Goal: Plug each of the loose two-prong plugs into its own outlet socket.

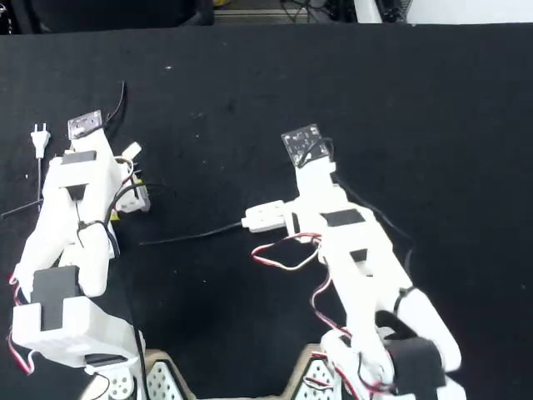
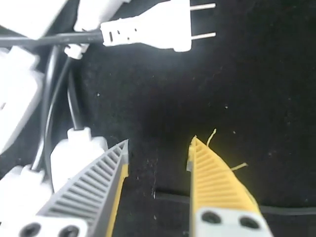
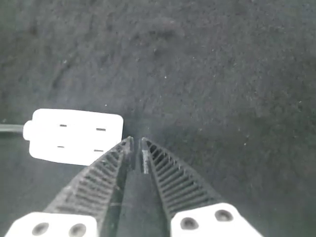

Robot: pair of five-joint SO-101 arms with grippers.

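Note:
A white two-prong plug (image 2: 148,30) on a black cable lies on the black cloth ahead of my left gripper (image 2: 158,148), which stands open with nothing between its grey and yellow fingers. Beside the grey finger (image 2: 94,182) sits another white plug body (image 2: 76,150) with a black cable. In the high view a further white plug (image 1: 39,137) lies at the far left. A white outlet socket (image 3: 74,136) with slots facing up lies just beside my right gripper (image 3: 137,143), which is shut on nothing. From above, that socket (image 1: 265,215) sits against the right arm.
More white blocks (image 2: 17,98) and black cables (image 2: 49,98) crowd one side of the left wrist view. A thin black cable (image 1: 187,236) runs left from the socket. Red and white wires (image 1: 283,254) loop off the right arm. The table's far half is mostly bare black cloth (image 1: 416,100).

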